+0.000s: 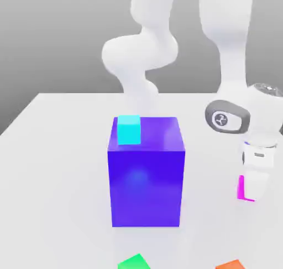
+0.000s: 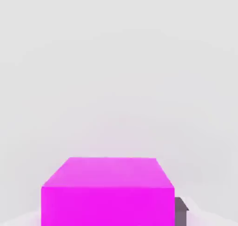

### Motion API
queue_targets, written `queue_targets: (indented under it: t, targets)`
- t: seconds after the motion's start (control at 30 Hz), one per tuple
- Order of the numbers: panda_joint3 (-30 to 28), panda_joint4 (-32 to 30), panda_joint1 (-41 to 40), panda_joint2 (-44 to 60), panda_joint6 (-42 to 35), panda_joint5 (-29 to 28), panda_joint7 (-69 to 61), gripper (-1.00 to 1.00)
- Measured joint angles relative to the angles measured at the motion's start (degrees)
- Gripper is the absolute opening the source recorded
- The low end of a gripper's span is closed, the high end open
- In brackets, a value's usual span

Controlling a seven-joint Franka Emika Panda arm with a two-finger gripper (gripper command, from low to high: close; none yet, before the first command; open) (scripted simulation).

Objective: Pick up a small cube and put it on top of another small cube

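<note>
Grasp step, by my reading: my claw (image 1: 253,191) is down at the desk (image 1: 61,168) toward the exterior view's right edge, fingers drawn narrow around the small magenta cube (image 1: 241,188), of which only a thin pink sliver shows beside one finger. From the hand view the cube (image 2: 108,192) sits right under me, top face flat and level, front face square to the camera; it looks seated on the desk, not lifted. No long axis worth noting: it is a cube, edges roughly aligned with my fingers' line, one finger's dark pad (image 2: 181,210) touching its side. Whether the grip is firm I cannot confirm. Next move, I judge: lift straight up, clear the big blue-violet block (image 1: 146,176), then carry to the cyan cube (image 1: 129,129) on that block's top corner.
</note>
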Motion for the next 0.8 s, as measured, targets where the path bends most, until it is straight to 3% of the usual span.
queue_targets:
  t: [0.1,0.17,0.53,0.67,0.7,0.8]
  targets:
    - [4.34,-1.33,-2.93,-5.54,-4.14,6.23,-4.71,-1.0]
    - [4.22,-0.45,-4.95,-7.49,-6.91,9.46,-6.65,-1.0]
    - [-13.66,18.07,-23.75,-2.59,-20.15,16.67,-5.61,-1.0]
    - [-16.44,22.58,-27.78,5.22,-16.85,18.86,-5.83,-1.0]
    - [-16.55,22.86,-27.96,6.82,-15.52,18.97,-5.85,1.0]
    - [-16.55,22.86,-27.96,6.82,-15.52,18.97,-5.85,1.0]
